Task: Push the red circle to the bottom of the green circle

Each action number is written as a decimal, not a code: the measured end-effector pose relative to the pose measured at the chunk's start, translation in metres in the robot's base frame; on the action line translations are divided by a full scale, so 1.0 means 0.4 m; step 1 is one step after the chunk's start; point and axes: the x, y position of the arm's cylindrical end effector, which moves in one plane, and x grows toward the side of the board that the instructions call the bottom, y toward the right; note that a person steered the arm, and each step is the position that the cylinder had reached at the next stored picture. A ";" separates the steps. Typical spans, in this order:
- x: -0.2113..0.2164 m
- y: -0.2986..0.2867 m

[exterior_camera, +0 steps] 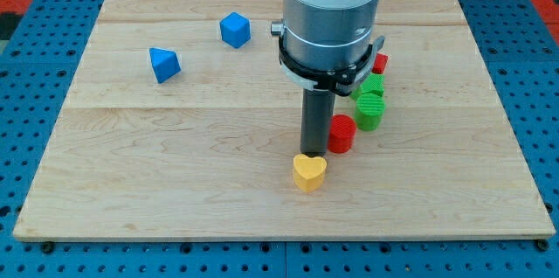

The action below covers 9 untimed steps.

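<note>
The red circle (341, 133) stands on the wooden board just right of my rod. The green circle (370, 112) sits up and to the right of it, nearly touching. My tip (313, 150) is down on the board at the red circle's left side, close to it, and just above the yellow heart (309, 172). Whether the tip touches the red circle I cannot tell.
A second green block (371, 86) lies just above the green circle, and a red block (380, 63) shows partly behind the arm body. A blue block (235, 30) and a blue block (163, 64) lie at the upper left. The board's (175, 182) edges border a blue pegboard.
</note>
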 end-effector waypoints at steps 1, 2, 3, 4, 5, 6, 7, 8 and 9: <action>-0.008 0.000; -0.055 -0.139; -0.070 -0.084; -0.070 -0.001; -0.074 0.003; -0.067 0.046; -0.060 0.077; -0.056 0.081; -0.056 0.079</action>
